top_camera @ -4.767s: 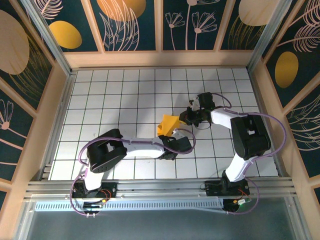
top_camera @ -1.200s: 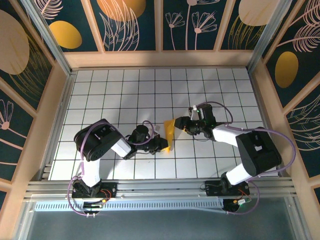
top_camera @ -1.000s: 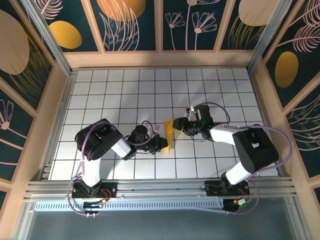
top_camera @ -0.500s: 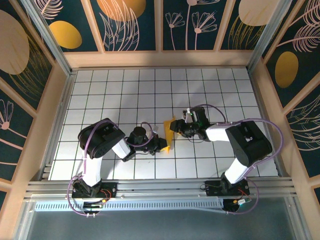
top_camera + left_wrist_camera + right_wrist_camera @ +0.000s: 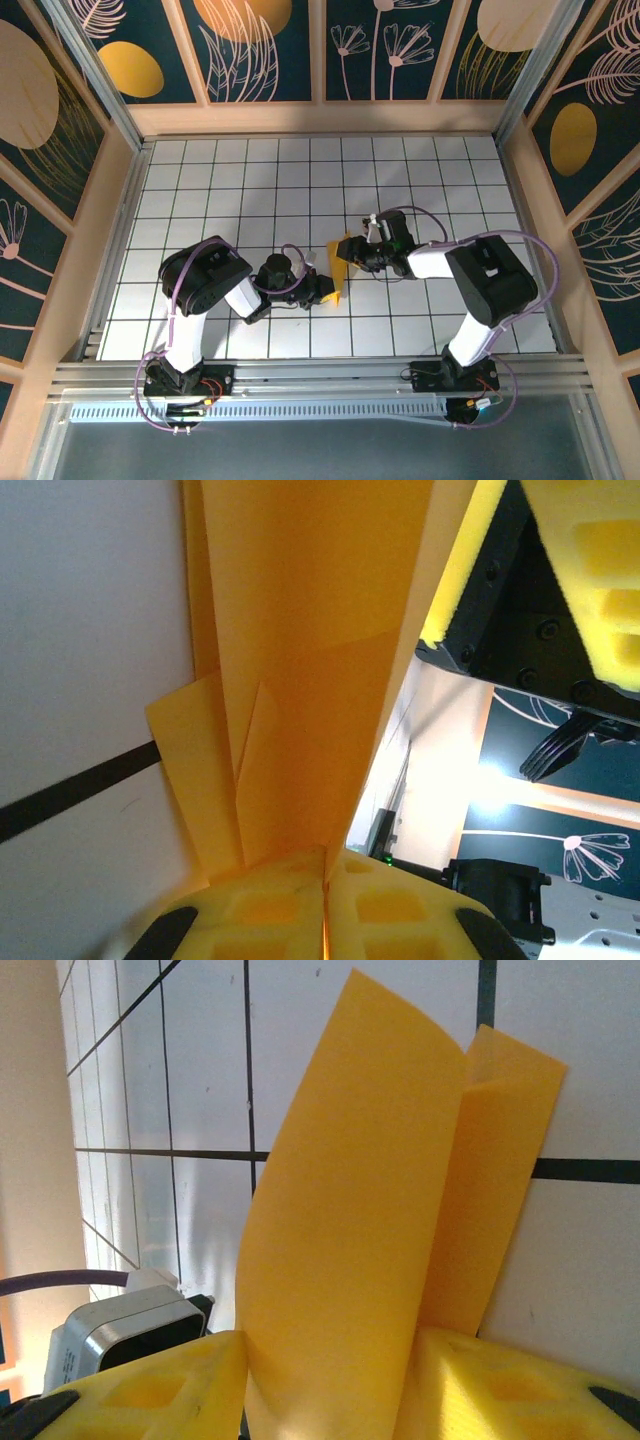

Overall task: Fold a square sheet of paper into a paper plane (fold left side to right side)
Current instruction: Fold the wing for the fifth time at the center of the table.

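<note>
The square sheet of paper (image 5: 340,263) is orange-yellow and folded into a narrow, layered paper plane shape. It stands on edge near the middle of the white grid table (image 5: 230,190). My left gripper (image 5: 327,291) is shut on its near end; in the left wrist view the paper's (image 5: 310,630) edge is pinched in the seam between the gripper's (image 5: 325,890) two yellow pads. My right gripper (image 5: 356,252) reaches in from the right. Its jaws (image 5: 320,1400) stand apart with a curved flap of the paper (image 5: 350,1260) between them.
Wooden walls with dark floral panels (image 5: 265,50) ring the table. Both arms meet at the paper, forearms low over the tiles. The right gripper's yellow fingers (image 5: 600,550) hang close above the paper in the left wrist view. A metal rail (image 5: 320,375) runs along the near edge.
My right gripper has slid left, closer onto the paper, and its jaws have opened wider. The left gripper has kept its hold on the paper's near end, barely shifting.
</note>
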`<action>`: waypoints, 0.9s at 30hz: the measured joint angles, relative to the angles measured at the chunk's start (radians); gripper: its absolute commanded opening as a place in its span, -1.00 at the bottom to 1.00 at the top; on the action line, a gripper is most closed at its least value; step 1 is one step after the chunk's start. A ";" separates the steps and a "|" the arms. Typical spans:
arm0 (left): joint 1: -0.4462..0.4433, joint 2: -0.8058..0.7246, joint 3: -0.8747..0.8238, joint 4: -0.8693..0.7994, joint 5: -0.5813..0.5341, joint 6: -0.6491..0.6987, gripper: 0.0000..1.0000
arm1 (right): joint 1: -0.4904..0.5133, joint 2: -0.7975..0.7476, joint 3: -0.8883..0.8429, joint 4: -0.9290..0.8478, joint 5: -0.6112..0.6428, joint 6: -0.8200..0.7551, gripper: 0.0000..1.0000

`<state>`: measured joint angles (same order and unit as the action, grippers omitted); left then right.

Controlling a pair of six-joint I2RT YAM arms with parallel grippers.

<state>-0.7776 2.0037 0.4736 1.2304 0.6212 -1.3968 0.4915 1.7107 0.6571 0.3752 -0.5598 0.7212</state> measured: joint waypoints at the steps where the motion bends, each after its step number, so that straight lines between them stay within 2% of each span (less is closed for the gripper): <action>1: 0.000 0.000 0.000 0.000 0.000 -0.001 -0.75 | 0.001 0.005 0.003 -0.004 0.002 0.000 -0.06; 17: 0.015 -0.032 -0.029 0.015 -0.001 0.002 -0.32 | 0.003 0.020 0.043 -0.069 0.014 0.003 -0.09; 27: 0.075 -0.115 -0.007 -0.167 -0.005 0.094 -0.22 | 0.006 0.020 0.043 -0.072 0.019 0.002 -0.09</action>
<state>-0.7025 1.8885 0.4664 1.0637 0.6163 -1.3029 0.4973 1.7309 0.7006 0.3035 -0.5411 0.7235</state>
